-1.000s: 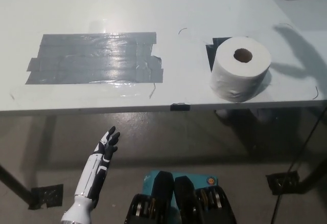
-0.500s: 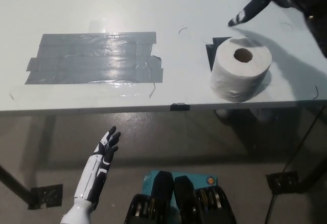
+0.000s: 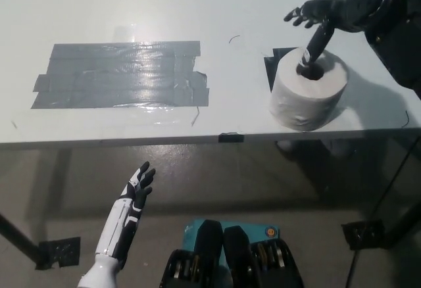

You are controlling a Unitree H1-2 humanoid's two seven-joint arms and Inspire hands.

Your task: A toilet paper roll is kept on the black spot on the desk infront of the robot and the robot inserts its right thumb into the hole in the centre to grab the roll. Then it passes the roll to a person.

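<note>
A white toilet paper roll [image 3: 304, 97] stands on end on the white desk [image 3: 197, 12], over a black patch [image 3: 271, 64] near the front right. My black right hand [image 3: 327, 13] hovers just above and behind it, fingers spread, with its thumb reaching down into the roll's centre hole. The other fingers are off the roll. My white left hand [image 3: 137, 186] rests open below the desk's front edge at lower left.
A large patch of grey tape [image 3: 122, 74] covers the desk's left half. The desk's front edge [image 3: 197, 138] runs across the middle of the view, with floor beneath. A small black tape tab [image 3: 230, 137] sits on that edge.
My right hand has come in from the top right corner and lowered toward the roll; its thumb now dips into the hole. The roll and my left hand have stayed put.
</note>
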